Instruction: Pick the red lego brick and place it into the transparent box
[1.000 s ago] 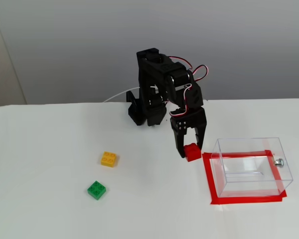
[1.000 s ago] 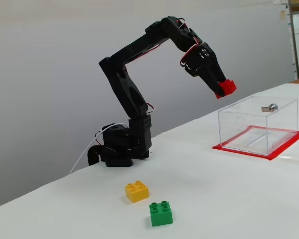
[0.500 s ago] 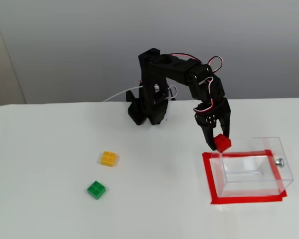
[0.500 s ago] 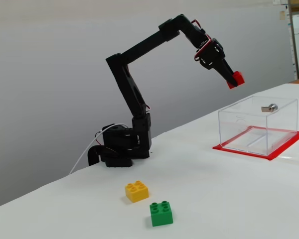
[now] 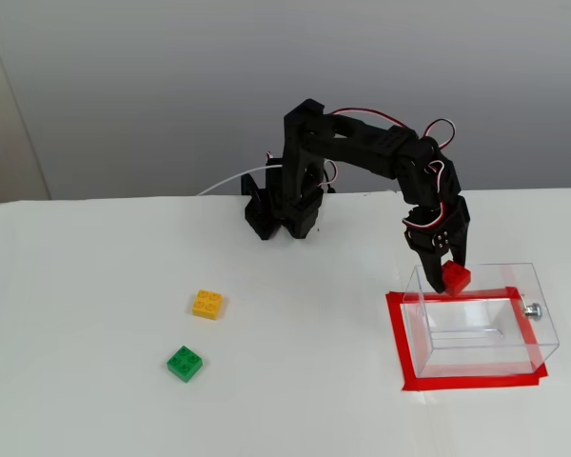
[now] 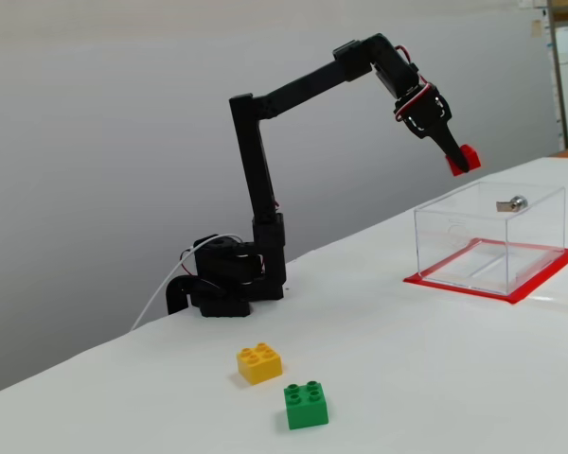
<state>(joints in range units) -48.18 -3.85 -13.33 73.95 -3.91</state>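
Since half a second ago the arm has stretched further out, carrying the fingers (image 5: 449,276) from the box's back-left corner to over its back edge. In a fixed view the red brick (image 5: 456,277) now overlaps the top rim of the box (image 5: 476,328), where before it hung at the left wall. The yellow brick (image 5: 207,304) and green brick (image 5: 185,363) lie where they lay, well apart from the box.

The side fixed view shows height, which the higher one does not: the fingers (image 6: 462,161) and red brick (image 6: 468,158) hang clearly above the box (image 6: 488,236), not touching it, with open air between. That view also shows the arm's upright lower link and the long reach of the upper one. The higher view shows better how the brick sits over the box's footprint, above the rear left part of the red tape frame (image 5: 396,338) on the table (image 5: 95,381).

The fingers are closed on the red brick, pinching it at their tips. The brick is small, glossy red, tilted in the grip; its studs are too small to make out. The box's metal knob (image 5: 532,309) is on the right wall in the higher view.
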